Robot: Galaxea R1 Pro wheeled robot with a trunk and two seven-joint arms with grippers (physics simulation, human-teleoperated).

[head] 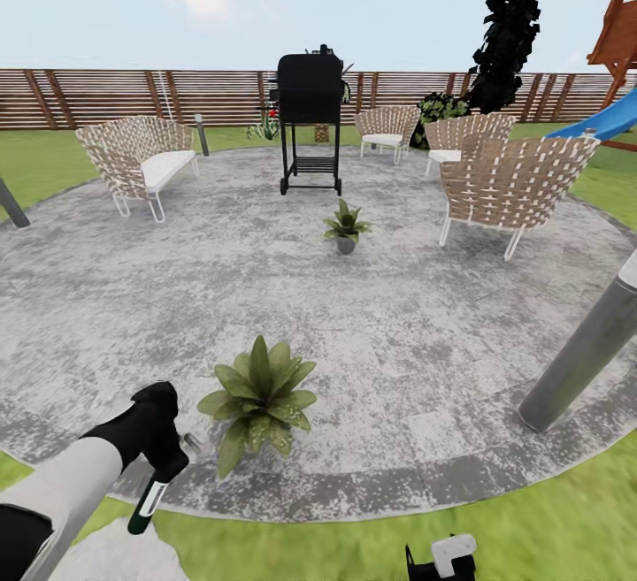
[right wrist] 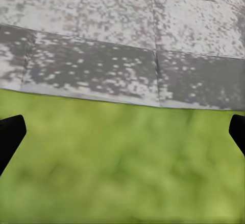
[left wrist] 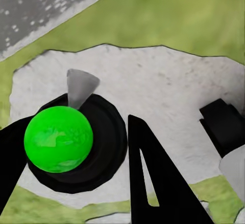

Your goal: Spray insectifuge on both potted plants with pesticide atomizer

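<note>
My left gripper (head: 164, 455) hangs over the patio's near edge, shut on the pesticide atomizer (head: 149, 500), a slender pale bottle with a dark base pointing down. In the left wrist view the atomizer (left wrist: 58, 139) shows a green round top, a black collar and a grey nozzle cone between the black fingers (left wrist: 153, 183). The nearer potted plant (head: 259, 400) stands just right of that gripper on the round grey patio (head: 398, 333). The second potted plant (head: 345, 227) sits farther back, in front of the grill. My right gripper (right wrist: 122, 137) is open over grass by the patio rim.
A black grill (head: 310, 121) stands at the patio's back. Wicker chairs (head: 146, 161) (head: 513, 179) ring it left and right. A leaning grey lamp post (head: 584, 351) is near right. A pale stepping stone (left wrist: 168, 96) lies under the left gripper. Beyond are the wooden fence (head: 106, 96) and a blue slide (head: 602, 121).
</note>
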